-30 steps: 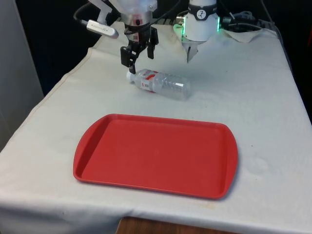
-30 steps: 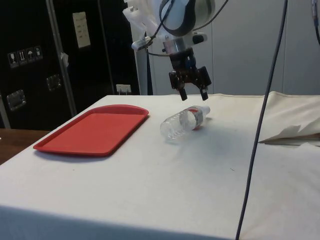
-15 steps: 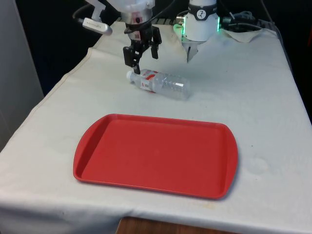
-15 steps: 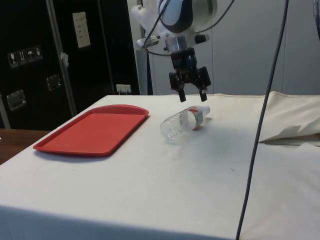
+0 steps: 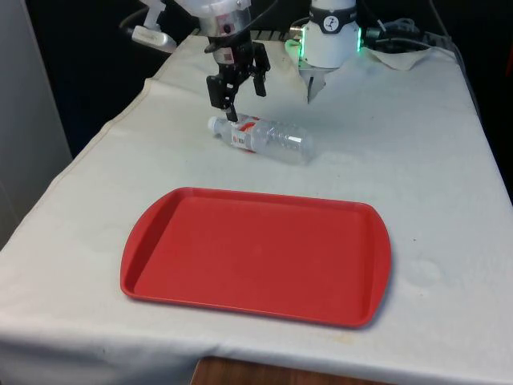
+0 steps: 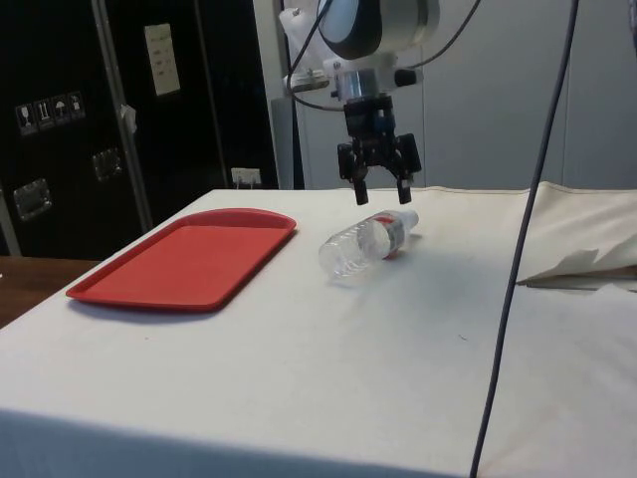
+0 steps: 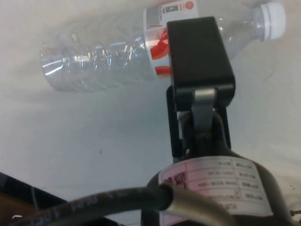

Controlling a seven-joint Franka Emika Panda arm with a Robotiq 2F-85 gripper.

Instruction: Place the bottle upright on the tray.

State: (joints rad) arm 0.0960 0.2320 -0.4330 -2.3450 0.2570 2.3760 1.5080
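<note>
Front view: gripper (image 5: 246, 95) hovers above the bottle's (image 5: 264, 137) capped end, jaws spread wide, holding nothing. Bottle lies on its side at 12 o'clock from the red tray (image 5: 256, 255), well apart.

Item: clear plastic bottle (image 7: 108, 56), lying on its side on the white cloth (image 7: 94, 141) of the surface. White cap (image 7: 273, 19) at one end; white and red label (image 7: 162, 28) around the body near the neck; ribbed lower body, apparently empty. One black finger (image 7: 200, 52) of the hand crosses in front of the label section.
</note>
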